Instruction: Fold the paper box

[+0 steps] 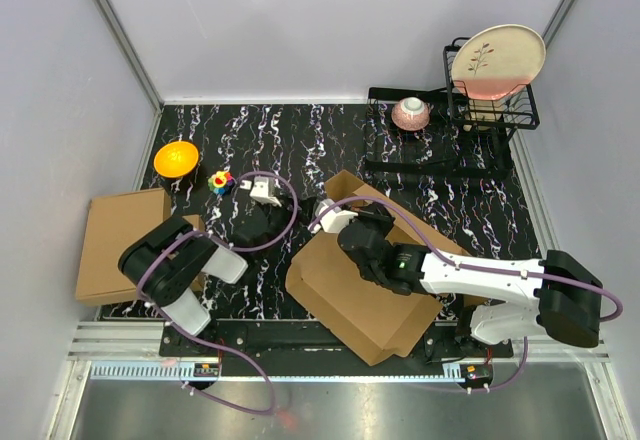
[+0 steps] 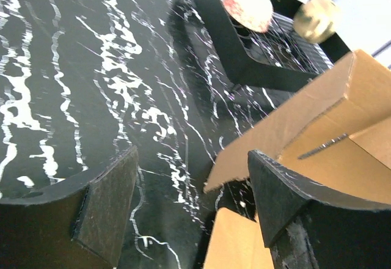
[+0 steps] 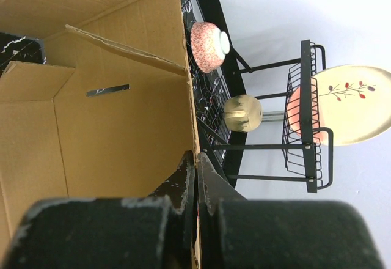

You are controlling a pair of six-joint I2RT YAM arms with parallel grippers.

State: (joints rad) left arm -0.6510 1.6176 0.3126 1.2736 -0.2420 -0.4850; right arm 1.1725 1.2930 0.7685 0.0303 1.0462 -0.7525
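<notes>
No legible text, label, brand, number or sign in any view. Plain unprinted cardboard on the paper box point(image 1: 350, 295); beyond it, only a painted sprig on the plate point(image 1: 498, 58) and a red speckled pattern on the bowl.

Lab cell, white panel walls point(image 1: 330, 20)

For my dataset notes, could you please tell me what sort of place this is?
Probably a lab test cell staged as a kitchen: white enclosure walls, a marbled black tabletop, a dish rack holding a plate.
</notes>
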